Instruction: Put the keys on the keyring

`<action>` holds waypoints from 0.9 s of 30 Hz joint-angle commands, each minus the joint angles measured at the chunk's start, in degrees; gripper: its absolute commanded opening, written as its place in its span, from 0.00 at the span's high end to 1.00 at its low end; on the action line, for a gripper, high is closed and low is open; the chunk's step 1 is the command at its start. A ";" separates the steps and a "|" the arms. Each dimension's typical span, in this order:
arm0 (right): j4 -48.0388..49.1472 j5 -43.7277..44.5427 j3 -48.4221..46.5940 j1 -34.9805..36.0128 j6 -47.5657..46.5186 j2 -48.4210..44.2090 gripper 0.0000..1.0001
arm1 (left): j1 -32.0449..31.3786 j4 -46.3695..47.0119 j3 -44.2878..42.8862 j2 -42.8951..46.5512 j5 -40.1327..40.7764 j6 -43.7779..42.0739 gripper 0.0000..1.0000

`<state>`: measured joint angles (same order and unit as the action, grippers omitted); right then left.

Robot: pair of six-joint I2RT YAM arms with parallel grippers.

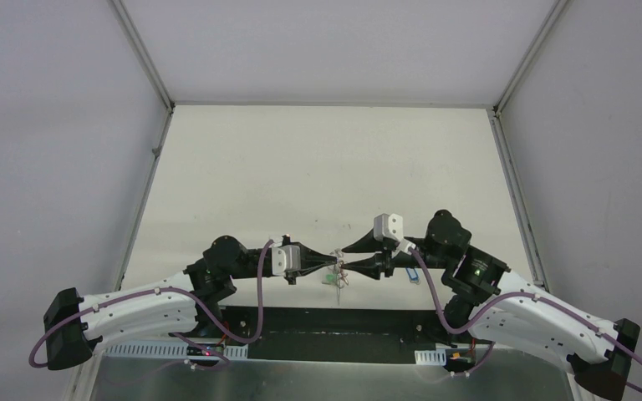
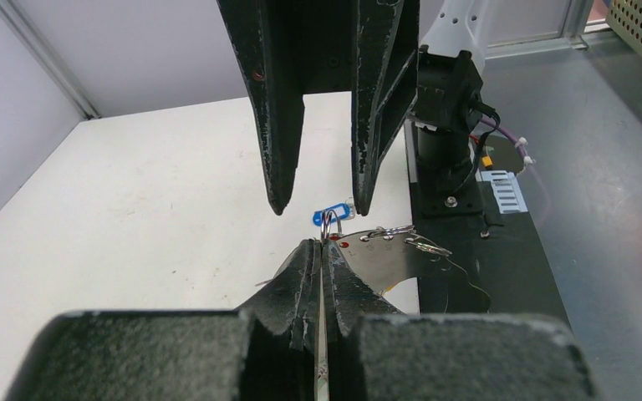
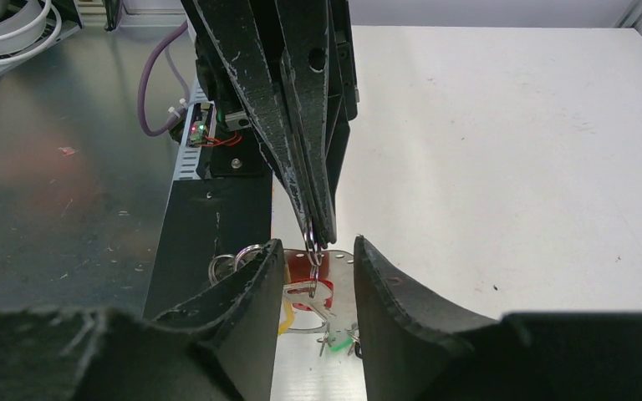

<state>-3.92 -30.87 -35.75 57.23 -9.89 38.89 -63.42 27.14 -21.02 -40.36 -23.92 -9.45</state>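
At the near middle of the worktop (image 1: 318, 167), over its front edge:
- left end effector (image 2: 323, 246): pressed together, pinching a small silver split ring (image 2: 328, 224)
- right end effector (image 3: 316, 244): fingers spread, one on either side of that ring
- keyring (image 3: 343, 291): hanging just below the pinch, with a red-tagged key (image 3: 301, 288) and a green-tagged key (image 3: 343, 341) clustered at it
- blue-tagged key (image 1: 415, 274): lying apart on the worktop to the right, beside the right arm
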 commanded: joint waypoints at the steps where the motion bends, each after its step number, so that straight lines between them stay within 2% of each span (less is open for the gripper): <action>1: 2.32 -0.33 0.16 -0.10 0.23 -0.20 0.64 | -0.48 4.77 -1.64 1.23 0.57 1.43 1.00; 7: 2.40 -1.54 -0.27 -0.10 -0.50 1.67 0.71 | -0.48 4.37 -2.27 1.14 -0.16 1.87 1.00; 14: 2.63 -2.92 -0.95 -0.10 -1.44 3.37 0.73 | -0.48 3.96 -2.58 1.16 -0.51 2.16 1.00; 16: 2.76 -2.96 -0.96 -0.10 -1.51 3.45 0.84 | -0.48 3.60 -2.71 1.23 -0.59 2.16 1.00; 17: 2.87 -2.95 -0.99 -0.10 -1.50 3.39 0.96 | -0.48 3.44 -2.80 1.22 -0.60 2.16 1.00; 18: 2.95 -2.96 -0.99 -0.10 -1.45 3.38 1.00 | -0.48 3.31 -2.80 1.32 -0.60 2.16 1.00; 23: 2.14 -2.88 -1.09 -0.10 -1.38 2.85 1.00 | -0.48 1.75 -3.01 1.87 0.36 2.24 1.00; 24: 1.33 -2.68 -1.34 -0.11 -1.49 2.90 1.00 | -0.49 0.81 -3.29 2.04 1.11 2.46 0.97; 25: -0.05 -2.31 -1.86 -0.10 -1.59 3.05 1.00 | -0.56 -1.26 -3.72 2.24 1.92 2.73 0.86; 27: -3.76 -1.44 -3.37 -0.10 -2.06 3.68 1.00 | -0.48 -6.24 -5.22 2.96 3.86 2.77 0.70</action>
<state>-4.36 -32.64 -35.68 57.21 -11.00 42.33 -63.44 25.02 -21.47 -39.42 -23.55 -7.62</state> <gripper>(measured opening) 0.012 0.169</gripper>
